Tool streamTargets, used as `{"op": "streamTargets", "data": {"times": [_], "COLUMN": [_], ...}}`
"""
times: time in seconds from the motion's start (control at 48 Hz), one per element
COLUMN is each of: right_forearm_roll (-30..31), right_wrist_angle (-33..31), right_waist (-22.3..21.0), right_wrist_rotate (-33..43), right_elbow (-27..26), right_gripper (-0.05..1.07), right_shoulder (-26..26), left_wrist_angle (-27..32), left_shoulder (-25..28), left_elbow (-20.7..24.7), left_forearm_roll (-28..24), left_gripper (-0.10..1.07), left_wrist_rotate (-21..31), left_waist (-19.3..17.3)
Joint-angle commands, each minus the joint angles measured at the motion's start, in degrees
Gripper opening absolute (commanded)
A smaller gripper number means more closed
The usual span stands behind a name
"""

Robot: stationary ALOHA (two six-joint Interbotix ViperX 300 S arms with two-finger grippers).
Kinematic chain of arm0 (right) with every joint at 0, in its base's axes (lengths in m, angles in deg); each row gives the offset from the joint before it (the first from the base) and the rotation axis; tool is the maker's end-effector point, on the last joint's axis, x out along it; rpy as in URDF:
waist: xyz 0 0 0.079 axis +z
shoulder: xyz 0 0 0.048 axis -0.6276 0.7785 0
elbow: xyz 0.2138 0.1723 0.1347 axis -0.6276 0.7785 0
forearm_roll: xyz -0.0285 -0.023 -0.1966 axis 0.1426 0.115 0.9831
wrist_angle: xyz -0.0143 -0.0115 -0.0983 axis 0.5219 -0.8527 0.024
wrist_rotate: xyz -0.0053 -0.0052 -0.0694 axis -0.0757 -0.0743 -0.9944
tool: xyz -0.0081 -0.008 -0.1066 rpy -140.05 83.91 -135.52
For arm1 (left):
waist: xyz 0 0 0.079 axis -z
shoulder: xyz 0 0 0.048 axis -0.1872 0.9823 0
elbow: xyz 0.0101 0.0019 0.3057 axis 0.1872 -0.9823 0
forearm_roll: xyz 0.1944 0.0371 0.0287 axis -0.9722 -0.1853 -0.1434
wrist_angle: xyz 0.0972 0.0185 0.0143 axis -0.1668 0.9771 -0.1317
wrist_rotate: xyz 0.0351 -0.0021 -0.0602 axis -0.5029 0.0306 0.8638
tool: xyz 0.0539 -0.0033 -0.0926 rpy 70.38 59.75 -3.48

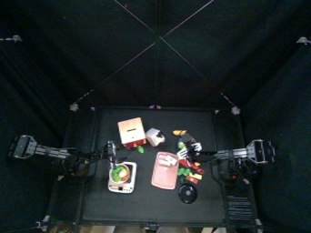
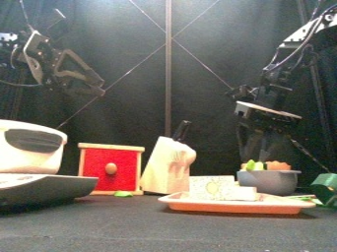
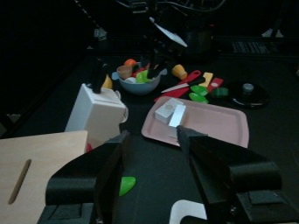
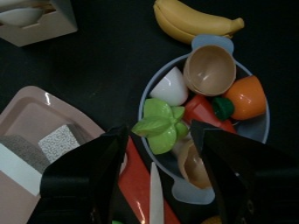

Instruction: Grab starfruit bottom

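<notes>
While the right gripper (image 4: pixel 160 157) hangs directly above the bowl (image 4: pixel 251 131), its jaws stand spread wide with nothing between them. The green starfruit piece (image 4: pixel 162 125) lies inside that bowl, near its rim, just in front of the spread jaws and apart from both. Packed around it in the bowl are a white egg-shaped piece (image 4: pixel 170 86), a tan shell-like piece (image 4: pixel 212 68), an orange fruit (image 4: pixel 247 94) and a red piece (image 4: pixel 201 110) that touches the starfruit. A banana (image 4: pixel 193 21) lies on the desk (image 4: pixel 93 70) just outside the bowl's rim. The pink tray (image 4: pixel 47 140) sits beside the bowl and carries a pale patterned block (image 4: pixel 52 140).

In the front view the bowl stands at the right of the desk, behind the tray's far end. The knife block (image 2: pixel 168 163) stands near the middle and a red box (image 2: pixel 110 166) to its left.

The left gripper (image 3: pixel 155 179) rests raised over the left side of the desk, pointing toward the tray, its jaws parted and holding nothing.
</notes>
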Motion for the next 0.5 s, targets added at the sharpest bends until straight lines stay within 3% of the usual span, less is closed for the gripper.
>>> {"op": "streamTargets", "data": {"times": [0.0, 0.188, 0.396, 0.479], "right_forearm_roll": [0.26, 0.09, -0.18, -0.35], "right_wrist_angle": [0.97, 3.08, 2.9, 2.55], "right_waist": [-0.97, -1.05, -0.88, -0.62], "right_wrist_rotate": [0.0, 0.0, 0.0, 0.0], "right_elbow": [-0.18, 0.44, -0.35, -1.05], "right_gripper": [0.91, 0.88, 0.67, 0.65], "right_shoulder": [-0.09, 0.18, -0.44, -1.67], "left_wrist_angle": [-0.18, -0.18, -0.18, -0.18], "left_shoulder": [0.0, 0.0, 0.0, 0.0], "left_elbow": [0.7, 0.62, 0.62, 0.44], "left_forearm_roll": [-0.18, -0.18, -0.18, -0.18], "left_gripper": [0.85, 0.85, 0.85, 0.85], "left_wrist_rotate": [0.0, 0.0, 0.0, 0.0], "left_waist": [-0.09, -0.09, -0.09, -0.09]}}
